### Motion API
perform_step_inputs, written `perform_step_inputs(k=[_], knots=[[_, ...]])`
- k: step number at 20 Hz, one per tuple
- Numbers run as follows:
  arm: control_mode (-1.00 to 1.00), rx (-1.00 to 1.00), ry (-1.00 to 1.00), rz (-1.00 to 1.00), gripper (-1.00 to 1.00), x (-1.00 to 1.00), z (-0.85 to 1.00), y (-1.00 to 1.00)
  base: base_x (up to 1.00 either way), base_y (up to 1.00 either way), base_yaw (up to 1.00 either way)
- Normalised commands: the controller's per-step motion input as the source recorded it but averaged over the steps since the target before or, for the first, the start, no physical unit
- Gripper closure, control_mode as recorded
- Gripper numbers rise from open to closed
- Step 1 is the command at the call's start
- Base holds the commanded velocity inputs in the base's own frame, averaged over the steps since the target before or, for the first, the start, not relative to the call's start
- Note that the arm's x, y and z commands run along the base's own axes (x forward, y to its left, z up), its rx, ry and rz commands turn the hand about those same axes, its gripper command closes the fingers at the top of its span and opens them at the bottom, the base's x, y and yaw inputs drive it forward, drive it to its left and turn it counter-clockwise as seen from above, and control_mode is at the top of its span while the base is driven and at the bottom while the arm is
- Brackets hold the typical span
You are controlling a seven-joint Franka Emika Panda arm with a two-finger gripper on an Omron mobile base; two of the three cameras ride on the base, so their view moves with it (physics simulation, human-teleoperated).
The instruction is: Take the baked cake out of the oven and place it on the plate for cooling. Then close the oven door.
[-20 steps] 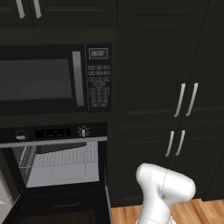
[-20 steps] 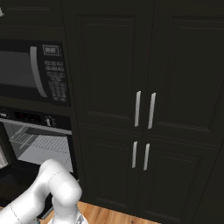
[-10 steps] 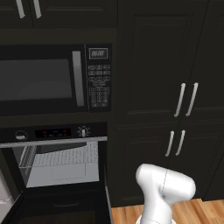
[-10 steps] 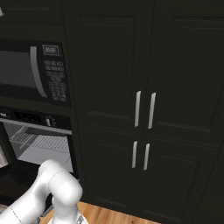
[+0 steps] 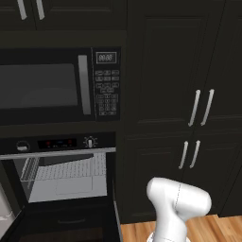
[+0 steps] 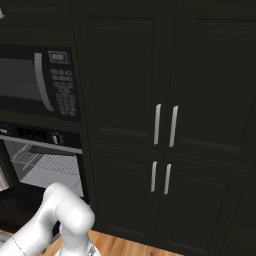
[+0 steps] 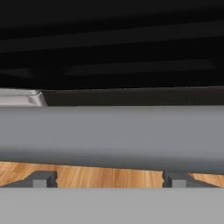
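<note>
Gripper (image 7: 106,178) wide apart beneath silver bar handle (image 7: 113,133)

So the gripper (image 7: 106,179) has its jaws spread wide, and a long bar (image 7: 113,133) runs crosswise just ahead of them, probably the oven door (image 7: 131,97) handle but it's too close to be sure. Wood floor (image 7: 109,176) sits under the tips. Microwave (image 5: 59,85) is stacked above the oven (image 5: 61,177), cabinets (image 5: 189,108) to their right.
</note>
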Motion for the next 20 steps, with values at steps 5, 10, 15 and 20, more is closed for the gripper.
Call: perform_step_inputs(k=[5, 10, 15, 20], knots=[[-1.00, 0.04, -0.16, 0.00, -1.00, 0.63, 0.00, 0.00, 0.00, 0.00, 0.00], [-1.00, 0.08, -0.12, 0.00, -1.00, 0.66, 0.05, 0.00, 0.00, 0.00, 0.00], [-1.00, 0.12, -0.18, 0.02, -1.00, 0.68, 0.08, 0.00, 0.00, 0.00, 0.00], [-1.00, 0.12, -0.25, 0.05, -1.00, 0.65, 0.10, 0.00, 0.00, 0.00, 0.00]])
